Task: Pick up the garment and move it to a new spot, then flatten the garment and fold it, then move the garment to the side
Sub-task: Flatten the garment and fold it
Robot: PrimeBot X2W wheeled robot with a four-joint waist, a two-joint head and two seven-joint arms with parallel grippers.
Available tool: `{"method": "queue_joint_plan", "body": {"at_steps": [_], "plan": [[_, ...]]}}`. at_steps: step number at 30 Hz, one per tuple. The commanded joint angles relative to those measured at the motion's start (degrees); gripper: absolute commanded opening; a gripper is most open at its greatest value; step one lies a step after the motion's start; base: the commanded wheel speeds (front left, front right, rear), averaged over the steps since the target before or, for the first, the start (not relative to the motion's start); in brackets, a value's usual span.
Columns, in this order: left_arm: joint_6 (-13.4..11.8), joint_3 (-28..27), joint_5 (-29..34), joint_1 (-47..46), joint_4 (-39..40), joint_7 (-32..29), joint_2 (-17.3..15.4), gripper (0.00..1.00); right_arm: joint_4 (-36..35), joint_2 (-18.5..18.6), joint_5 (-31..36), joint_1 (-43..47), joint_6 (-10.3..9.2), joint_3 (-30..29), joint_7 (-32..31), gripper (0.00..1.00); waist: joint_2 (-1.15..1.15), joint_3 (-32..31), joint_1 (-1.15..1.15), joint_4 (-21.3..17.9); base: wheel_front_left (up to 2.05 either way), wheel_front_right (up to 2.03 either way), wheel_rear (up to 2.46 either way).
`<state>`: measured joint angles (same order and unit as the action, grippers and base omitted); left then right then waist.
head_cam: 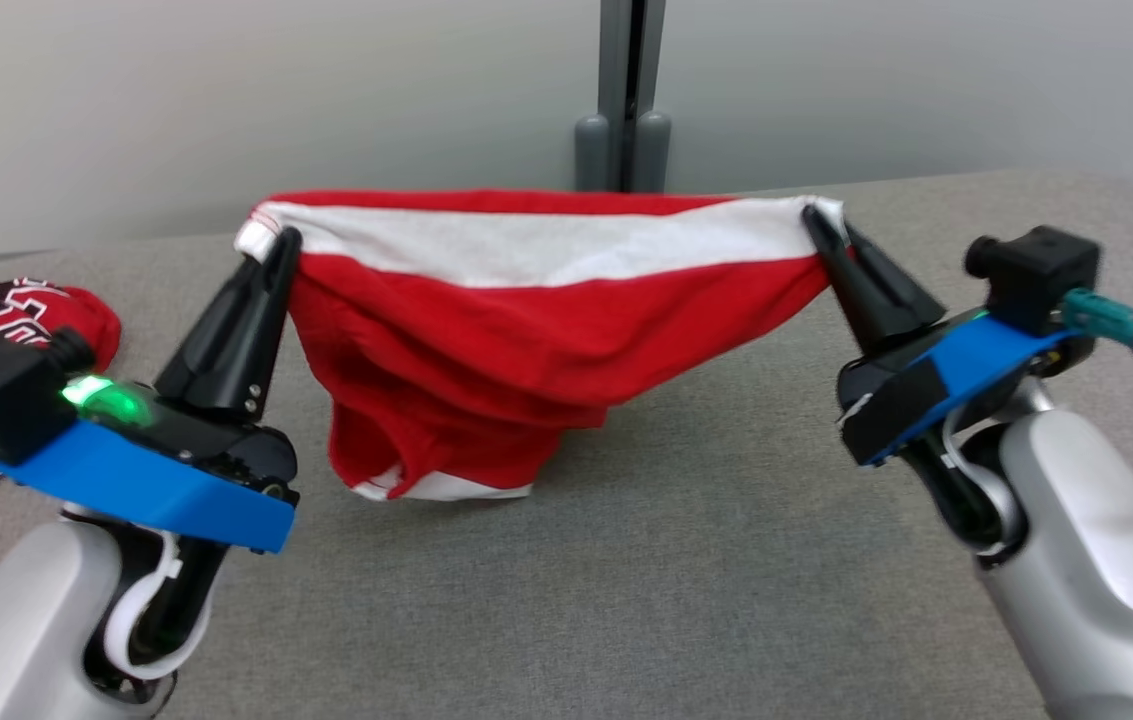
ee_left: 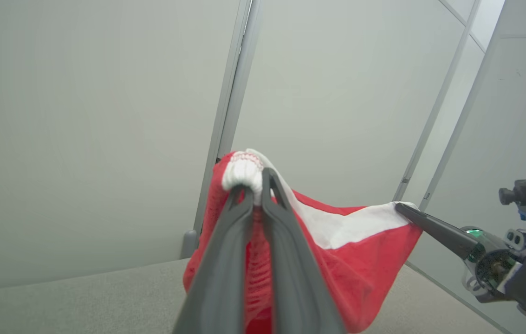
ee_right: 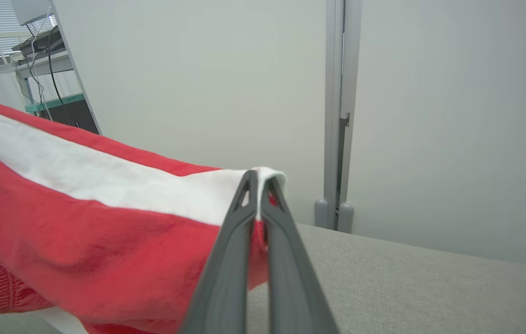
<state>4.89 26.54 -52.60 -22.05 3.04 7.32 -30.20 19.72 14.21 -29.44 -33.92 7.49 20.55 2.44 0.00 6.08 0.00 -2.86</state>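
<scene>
Pinching garment (head_cam: 546, 340) corners | left jaws clamped | right jaws clamped

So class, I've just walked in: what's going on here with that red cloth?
The robot holds a red and white garment stretched between its arms above the grey table. The left tool is shut on one top corner, the right tool on the other. The middle sags, its lowest fold seemingly touching the table. It is not yet flattened or folded. A second red garment lies at the far left.
</scene>
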Motion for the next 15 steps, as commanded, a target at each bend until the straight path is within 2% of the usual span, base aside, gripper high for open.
{"method": "queue_joint_plan", "body": {"at_steps": [1,6,10,15], "plan": [[-0.95,-0.79,0.64,-0.72,3.33,-0.59,-1.33,0.0,-3.98,0.8,0.94,1.78,0.01,-1.51,-0.92,0.0,0.0,-0.95,0.0,-0.86,0.0,0.0,0.0],[-3.92,-2.76,2.23,-2.58,15.88,-4.26,-5.44,0.0,-21.32,1.92,4.1,5.76,0.01,-7.39,-6.77,0.0,0.0,-1.63,0.0,-1.91,0.0,0.0,0.0],[-5.37,-3.8,1.61,-5.72,22.51,-8.23,-7.38,0.0,-33.47,1.0,6.06,8.16,0.01,-11.55,-12.16,0.0,0.0,-0.96,0.0,-2.46,0.0,0.0,0.0],[-5.49,-4.31,-0.22,-10.83,22.77,-12.44,-8.11,0.0,-40.17,-0.44,7.27,7.92,0.01,-15.1,-17.1,0.0,0.0,1.57,0.0,-3.26,0.0,0.0,0.0]]}}
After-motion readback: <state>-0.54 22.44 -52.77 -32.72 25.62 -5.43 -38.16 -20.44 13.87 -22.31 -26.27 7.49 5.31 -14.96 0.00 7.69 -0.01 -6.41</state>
